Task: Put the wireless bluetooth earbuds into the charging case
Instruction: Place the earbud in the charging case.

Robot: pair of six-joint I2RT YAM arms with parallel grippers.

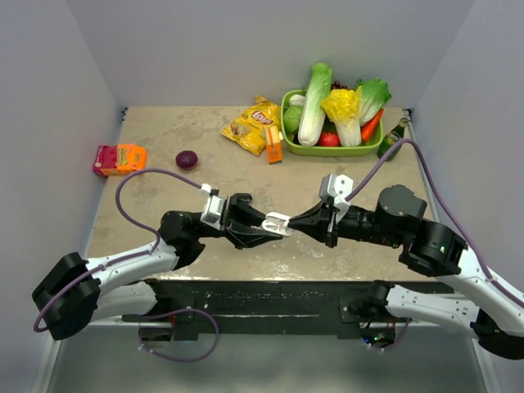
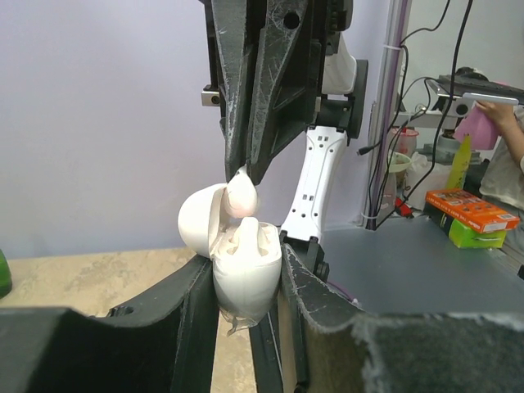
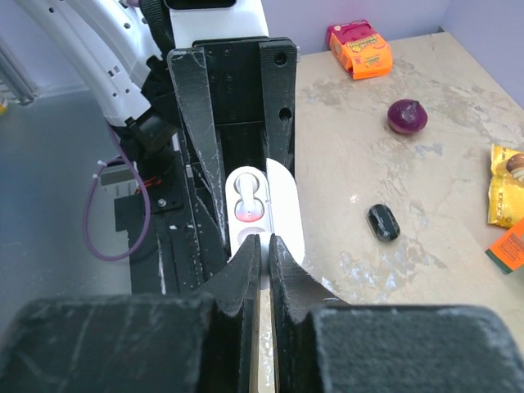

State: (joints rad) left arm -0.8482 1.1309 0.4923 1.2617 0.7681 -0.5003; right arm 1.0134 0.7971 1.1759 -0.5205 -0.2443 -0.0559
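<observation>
The white charging case [image 2: 246, 282] is held on its side between my left gripper's [image 2: 246, 270] fingers, which are shut on its body. Its lid [image 2: 199, 229] hangs open to the back. My right gripper [image 2: 244, 173] comes in from the right, shut on a white earbud [image 2: 241, 199] whose free end is at the case's open top. In the right wrist view, one white earbud [image 3: 248, 196] sits in a slot of the case [image 3: 282, 205], just beyond my right gripper [image 3: 264, 244]. From the top view, both grippers meet at mid-table, left gripper [image 1: 266, 228] and right gripper [image 1: 293, 223].
A small glossy black pill-shaped object [image 3: 382, 222] lies on the table behind and left of the case. Further off are a purple onion [image 1: 187, 159], a red-orange packet [image 1: 119, 158], a chips bag [image 1: 250, 127], a green basket [image 1: 288, 141] of vegetables and a green bottle [image 1: 395, 135].
</observation>
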